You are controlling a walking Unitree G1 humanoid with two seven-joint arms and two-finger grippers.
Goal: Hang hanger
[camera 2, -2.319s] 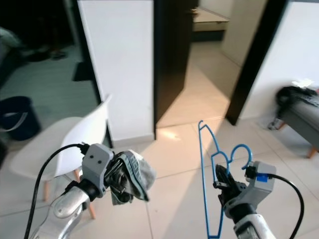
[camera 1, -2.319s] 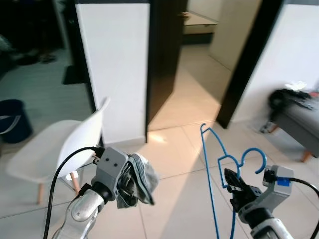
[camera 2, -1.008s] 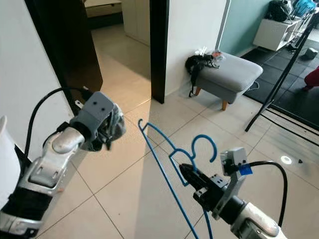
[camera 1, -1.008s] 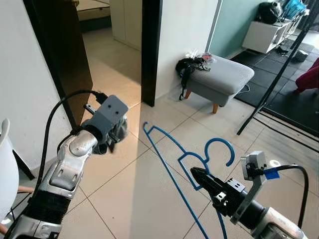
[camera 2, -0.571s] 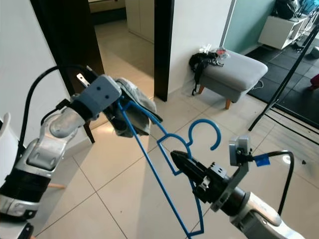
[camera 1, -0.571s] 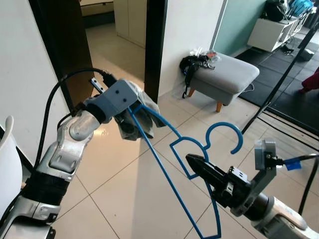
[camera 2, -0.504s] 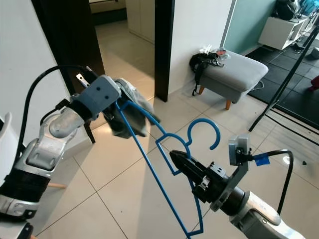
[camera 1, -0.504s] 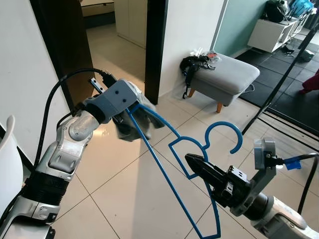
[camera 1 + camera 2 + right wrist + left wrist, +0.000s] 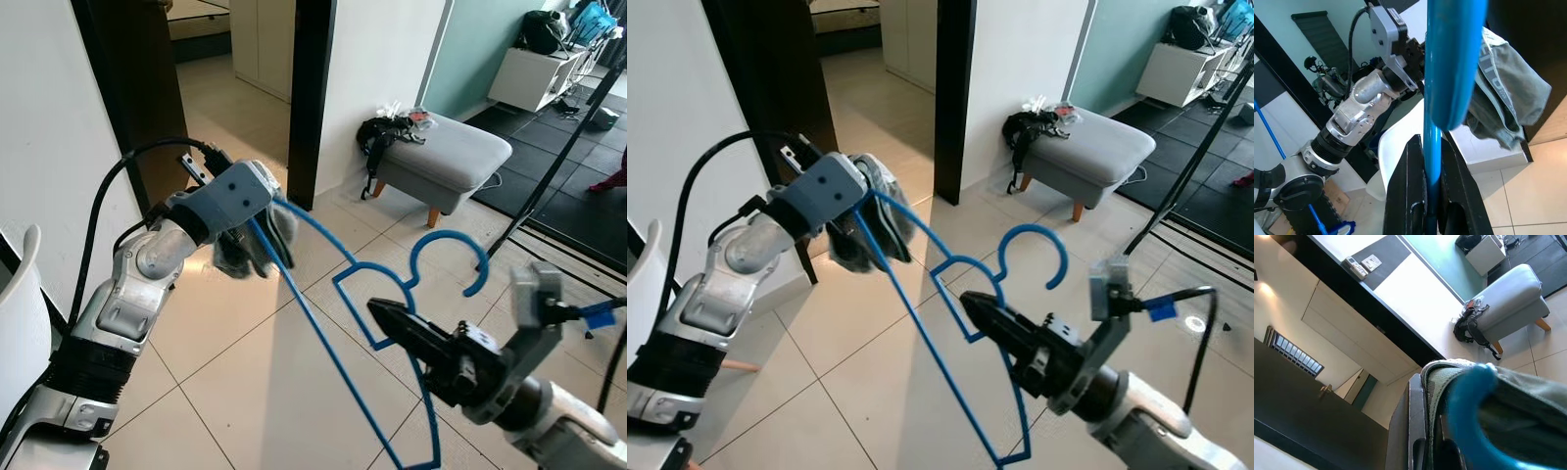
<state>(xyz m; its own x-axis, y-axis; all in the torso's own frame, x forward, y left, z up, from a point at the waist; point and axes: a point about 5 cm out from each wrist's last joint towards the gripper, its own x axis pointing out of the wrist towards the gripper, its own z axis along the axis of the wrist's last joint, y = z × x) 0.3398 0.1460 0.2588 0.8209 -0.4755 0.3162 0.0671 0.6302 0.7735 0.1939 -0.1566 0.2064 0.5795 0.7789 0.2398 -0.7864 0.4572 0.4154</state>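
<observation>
While our right gripper [image 9: 387, 315] reaches forward, its black fingers pinch the blue hanger [image 9: 333, 284] just below the hook. Our left gripper [image 9: 257, 250] is raised and bent inward, clenched on a bunched grey garment [image 9: 870, 211] that touches the hanger's upper shoulder end. We see a thin blue plastic frame, tilted, held in the air over the tiled floor [image 9: 225, 362], with a grey footstool [image 9: 441, 157] beyond

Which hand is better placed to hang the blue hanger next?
Probably the right hand: it grips the blue hanger below its hook, while the left hand is occupied holding grey cloth.
</observation>
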